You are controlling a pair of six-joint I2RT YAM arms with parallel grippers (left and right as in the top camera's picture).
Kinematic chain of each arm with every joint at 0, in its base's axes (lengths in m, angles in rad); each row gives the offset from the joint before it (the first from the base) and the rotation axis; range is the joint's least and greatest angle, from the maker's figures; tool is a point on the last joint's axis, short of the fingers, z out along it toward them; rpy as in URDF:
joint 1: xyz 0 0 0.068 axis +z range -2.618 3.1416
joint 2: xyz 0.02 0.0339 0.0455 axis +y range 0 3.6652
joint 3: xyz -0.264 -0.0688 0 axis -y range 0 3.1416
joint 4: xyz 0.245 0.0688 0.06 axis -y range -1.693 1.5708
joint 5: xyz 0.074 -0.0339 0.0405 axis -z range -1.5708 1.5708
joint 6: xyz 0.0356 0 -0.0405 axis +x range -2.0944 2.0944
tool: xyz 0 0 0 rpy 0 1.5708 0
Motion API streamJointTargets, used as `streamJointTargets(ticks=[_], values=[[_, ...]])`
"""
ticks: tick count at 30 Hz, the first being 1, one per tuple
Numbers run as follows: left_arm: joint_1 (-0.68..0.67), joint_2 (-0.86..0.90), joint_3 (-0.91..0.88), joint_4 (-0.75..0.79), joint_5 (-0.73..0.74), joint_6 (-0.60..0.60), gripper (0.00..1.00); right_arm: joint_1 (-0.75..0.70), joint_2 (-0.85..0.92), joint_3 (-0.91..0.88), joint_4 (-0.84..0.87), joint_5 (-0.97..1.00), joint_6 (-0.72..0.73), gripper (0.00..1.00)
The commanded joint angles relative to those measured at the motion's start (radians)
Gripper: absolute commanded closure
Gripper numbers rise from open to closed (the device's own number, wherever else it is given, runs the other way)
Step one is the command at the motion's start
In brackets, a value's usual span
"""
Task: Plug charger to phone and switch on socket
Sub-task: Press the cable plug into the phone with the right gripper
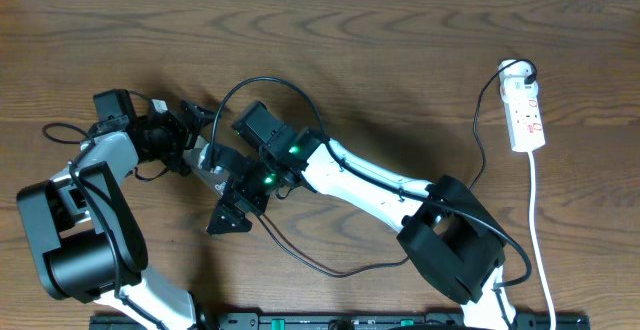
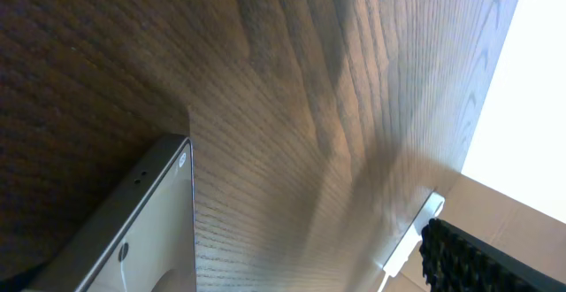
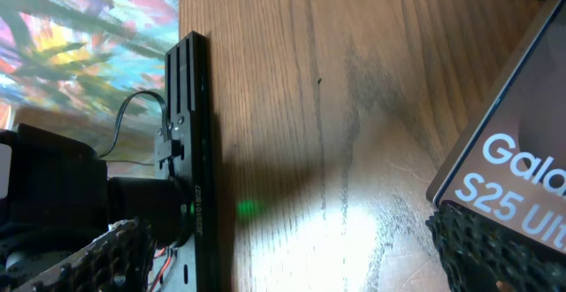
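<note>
Phone (image 1: 208, 163) sits left of the middle of the wooden table (image 1: 400, 50), in the narrow space where the two arms meet. From overhead only a small grey patch of it shows between the left gripper (image 1: 196, 138) and the right gripper (image 1: 232, 192). In the right wrist view its face (image 3: 517, 164) fills the right side, tilted, with the white "Galaxy S25" lettering readable, and its lower edge runs just above one ribbed black finger (image 3: 495, 252). The right claw stands spread as wide as it goes, with bare wood between its two fingers and nothing in its hold. It is hard to say whether the phone touches that finger or only passes behind it. In the left wrist view the phone's silvery edge (image 2: 133, 230) shows at the lower left, while the one visible finger (image 2: 482, 257) is well apart from it across open wood. The left claw is likewise fully spread and grips nothing. The socket (image 1: 526, 112) lies far off by the table's right edge, its rounded end pointing away from the arms. The charger (image 1: 481, 130) is plugged in at that end and trails as a thin black line back under the right arm toward the grippers, where its tip is hidden.
</note>
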Motion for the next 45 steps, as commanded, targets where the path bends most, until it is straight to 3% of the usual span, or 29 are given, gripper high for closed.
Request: streamJointTargets(ticks=[1, 15, 45], values=[[0.007, 0.122, -0.092, -0.023, -0.278, 0.015, 0.00, 0.029, 0.008, -0.001, 0.011, -0.022, -0.005, 0.01], [0.007, 0.122, -0.092, -0.023, -0.196, 0.002, 0.00, 0.059, 0.014, -0.001, 0.030, -0.002, -0.005, 0.01], [0.007, 0.122, -0.092, -0.022, -0.197, 0.003, 0.00, 0.073, 0.048, -0.001, 0.050, 0.107, 0.060, 0.01]])
